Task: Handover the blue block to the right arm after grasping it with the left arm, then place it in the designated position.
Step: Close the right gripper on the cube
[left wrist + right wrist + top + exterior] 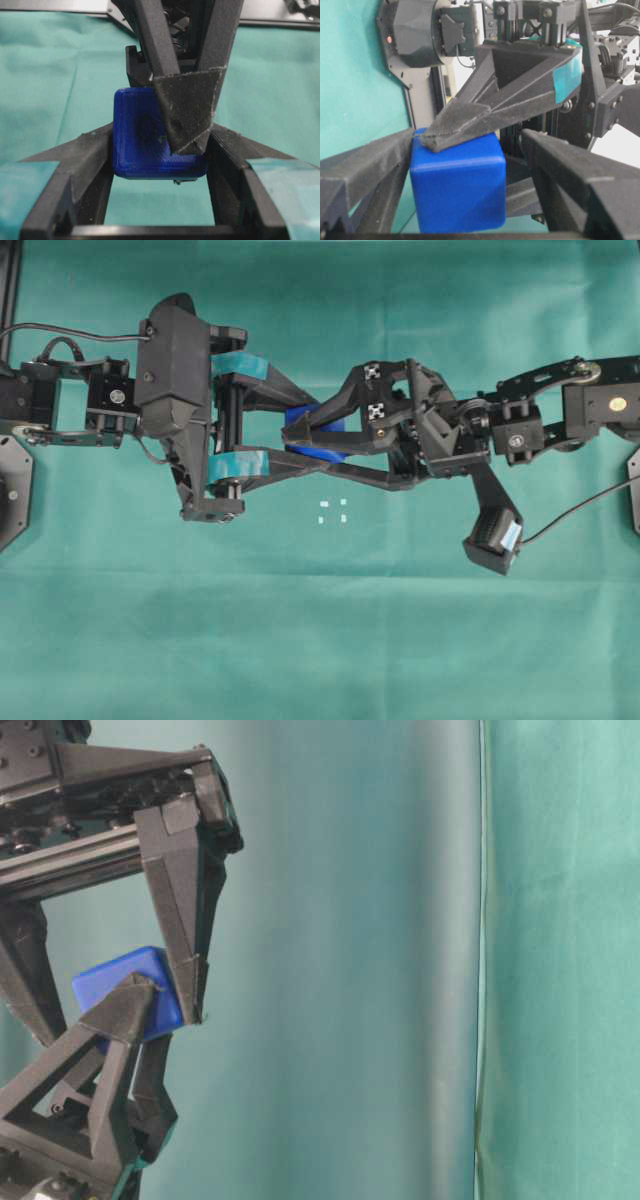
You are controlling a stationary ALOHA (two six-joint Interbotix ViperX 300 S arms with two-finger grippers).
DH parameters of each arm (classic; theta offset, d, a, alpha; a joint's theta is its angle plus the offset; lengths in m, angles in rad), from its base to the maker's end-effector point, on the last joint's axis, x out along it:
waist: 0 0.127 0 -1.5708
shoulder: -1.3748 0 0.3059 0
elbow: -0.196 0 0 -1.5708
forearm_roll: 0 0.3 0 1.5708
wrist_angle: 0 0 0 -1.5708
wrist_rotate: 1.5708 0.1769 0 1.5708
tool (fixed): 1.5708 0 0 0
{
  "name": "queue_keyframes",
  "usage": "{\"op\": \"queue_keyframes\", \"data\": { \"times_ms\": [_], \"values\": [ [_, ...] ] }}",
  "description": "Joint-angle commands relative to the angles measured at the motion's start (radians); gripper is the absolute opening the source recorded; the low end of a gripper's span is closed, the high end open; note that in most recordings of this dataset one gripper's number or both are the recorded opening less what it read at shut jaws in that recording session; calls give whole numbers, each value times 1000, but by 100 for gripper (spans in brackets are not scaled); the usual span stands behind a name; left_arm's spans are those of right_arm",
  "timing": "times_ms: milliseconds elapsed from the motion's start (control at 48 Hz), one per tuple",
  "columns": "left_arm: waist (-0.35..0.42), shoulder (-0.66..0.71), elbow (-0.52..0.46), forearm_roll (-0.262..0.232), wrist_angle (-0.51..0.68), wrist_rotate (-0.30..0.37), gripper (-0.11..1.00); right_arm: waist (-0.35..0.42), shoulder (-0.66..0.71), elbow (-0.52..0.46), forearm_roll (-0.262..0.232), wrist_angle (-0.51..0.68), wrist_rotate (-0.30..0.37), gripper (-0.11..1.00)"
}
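1. The left arm (175, 360) fills the left half of the overhead view. Its teal-taped left gripper (312, 430) is clamped on the blue block (303, 418) and holds it in the air at centre frame, above the green cloth (320, 640).
2. The right arm (560, 410) reaches in from the right. Its plain black right gripper (322, 430) stands spread wide around the block and grasps nothing yet.
3. Biggest risk, as I judge it: the left fingers let go before the right ones clamp, and the block drops to the cloth.
4. Second risk: the right jaws close off-centre. In the right wrist view one finger (365, 170) sits against the block's left face while the other stands apart at right, so closing could twist the block (457, 187) in the taped grip.
5. Third risk: the crossed fingers collide or pinch each other, since both pairs crowd the same small cube.
6. Only the overhead view shows the designated position (332, 511), four tiny white marks just below the grippers.
7. Only the left wrist view shows the block's (150, 135) faint embossed face, partly covered by a right fingertip (187, 115).
8. The table-level view alone shows the block (125, 985) tilted, though possibly the camera angle exaggerates this.
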State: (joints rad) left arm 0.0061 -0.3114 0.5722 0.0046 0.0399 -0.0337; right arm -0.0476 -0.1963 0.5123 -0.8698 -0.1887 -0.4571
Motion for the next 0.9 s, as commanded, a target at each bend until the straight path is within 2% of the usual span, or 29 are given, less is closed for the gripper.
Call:
{"op": "queue_keyframes", "data": {
  "times_ms": [0, 125, 188, 355, 459, 876],
  "values": [
    [2, -18, -14, -2, -8, -2, 47, -2, -11, -32, 0, -5, 3, 90],
    [3, -18, -14, -2, -8, -2, 47, -2, -11, -34, 0, 6, 2, 90],
    [2, -17, -14, -2, -6, -2, 47, -2, -11, -32, 0, 23, 3, 85],
    [2, -18, -14, -2, -8, -2, 47, -2, -15, -28, -17, 48, -12, 52],
    [3, -18, -12, -2, -6, -2, 47, -2, -21, -23, -40, 49, -14, 52],
    [-3, -17, -17, -2, -2, 0, 47, -2, -21, -21, -40, 71, -6, 52]
  ]
}}
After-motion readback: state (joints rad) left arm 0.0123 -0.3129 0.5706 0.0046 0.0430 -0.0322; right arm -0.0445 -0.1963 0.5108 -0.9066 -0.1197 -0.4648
